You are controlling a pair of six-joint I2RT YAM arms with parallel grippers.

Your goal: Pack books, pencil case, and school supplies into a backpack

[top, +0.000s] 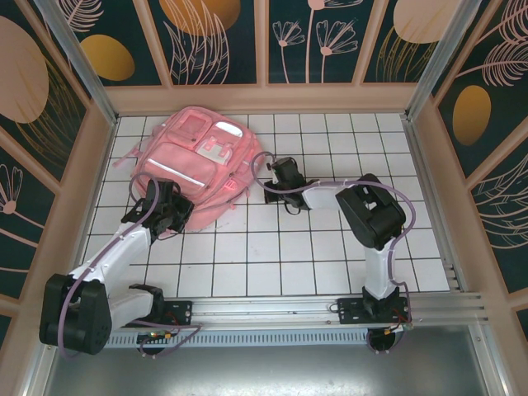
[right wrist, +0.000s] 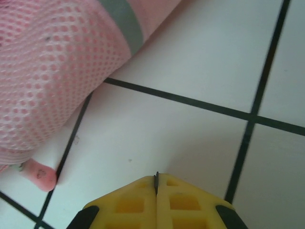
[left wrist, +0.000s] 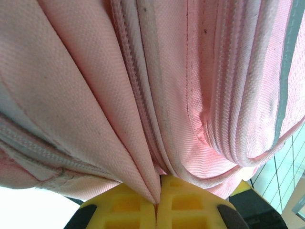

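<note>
As backpack (top: 198, 165) lies front-up, long axis runs near-left to far-right.

backpack (left wrist: 86, 95): we see matt pink woven cloth, mesh side panel | desk (right wrist: 200, 57): we see smooth glossy white tiles | left end effector (left wrist: 157, 191), right end effector (right wrist: 156, 179): matt yellow plastic

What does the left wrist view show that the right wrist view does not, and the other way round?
Left wrist view: the left gripper, shut on a fold of the backpack, with zip seams running up the fabric. Right wrist view: the right gripper, shut on nothing, above the white tiled table, beside the backpack's mesh pocket and a small pink tab lying on the tiles. Both: pink backpack fabric, a closed yellow gripper at the bottom edge, and white tiles with dark lines.
</note>
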